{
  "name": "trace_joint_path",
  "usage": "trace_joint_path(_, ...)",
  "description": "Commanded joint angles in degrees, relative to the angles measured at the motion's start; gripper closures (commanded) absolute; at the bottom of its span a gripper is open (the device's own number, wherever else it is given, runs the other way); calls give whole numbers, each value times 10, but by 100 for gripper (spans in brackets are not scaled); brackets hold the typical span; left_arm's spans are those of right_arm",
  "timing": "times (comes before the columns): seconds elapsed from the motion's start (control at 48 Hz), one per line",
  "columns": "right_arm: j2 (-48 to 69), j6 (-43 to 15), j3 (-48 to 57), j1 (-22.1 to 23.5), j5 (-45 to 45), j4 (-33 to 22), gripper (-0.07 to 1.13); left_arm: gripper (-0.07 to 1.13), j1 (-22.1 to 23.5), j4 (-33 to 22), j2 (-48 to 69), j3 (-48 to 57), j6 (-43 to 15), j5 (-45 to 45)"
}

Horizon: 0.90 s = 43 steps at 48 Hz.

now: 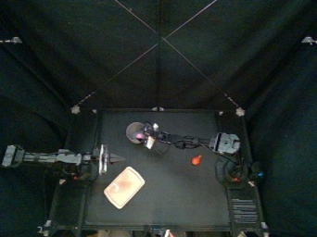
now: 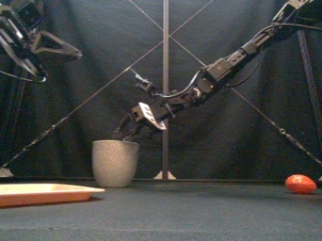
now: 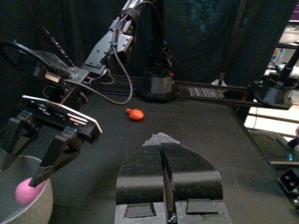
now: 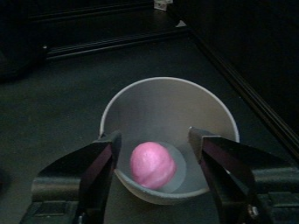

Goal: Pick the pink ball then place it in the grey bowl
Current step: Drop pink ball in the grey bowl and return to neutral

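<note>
Above grey speckled cup [image 2: 116, 162]: right gripper [image 4: 155, 136], jaws apart, wider than pink ball [image 4: 155, 164], gripping nothing; ball between them, within cup's mouth. Left gripper [image 3: 160, 144] at left side, jaws closed together, empty.

No text, label, brand, number or sign can be read in any view. The cup [image 2: 116, 162] under the right pincer [image 2: 128, 132], the ball [image 4: 155, 164] below it and the tray [image 2: 44, 193] to its left show plain surfaces.
</note>
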State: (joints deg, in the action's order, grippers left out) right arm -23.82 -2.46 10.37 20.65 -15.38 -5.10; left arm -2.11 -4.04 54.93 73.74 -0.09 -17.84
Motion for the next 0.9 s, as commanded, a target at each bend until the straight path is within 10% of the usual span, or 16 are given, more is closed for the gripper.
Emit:
trace_joint_path(0.021, 30, -1, -3, -1, -7, 3, 9, 101, -2, 1, -3, -7, -1, -4)
trace_joint_path(0.896, 513, 0, 504, -141, -201, 21, 9, 101, -2, 0, -3, -4, -1, -4)
